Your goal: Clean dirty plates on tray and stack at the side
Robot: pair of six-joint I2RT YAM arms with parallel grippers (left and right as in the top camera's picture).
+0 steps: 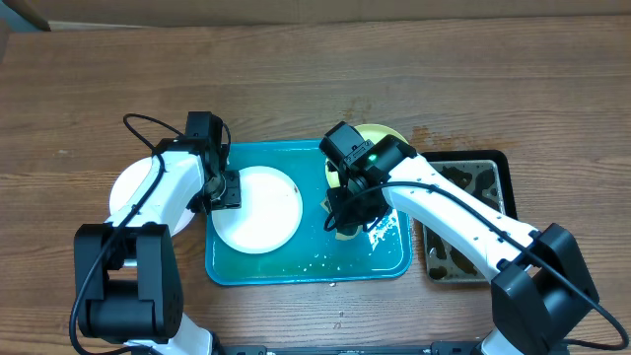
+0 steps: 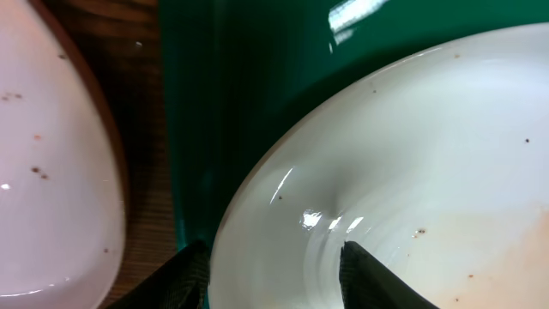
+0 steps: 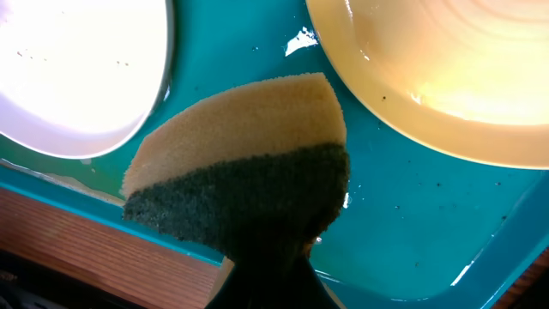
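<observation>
Sponge (image 3: 240, 172) in right gripper (image 3: 266, 270); left gripper (image 2: 274, 279) straddles white plate (image 2: 412, 163).

A brown wooden table (image 1: 296, 79), its grain running left to right, fills the overhead view under soft, even light. A few small dark stains (image 1: 426, 133) speckle the boards right of centre. A pale tan, cardboard-like strip (image 1: 345, 8) runs along the table's far edge.
</observation>
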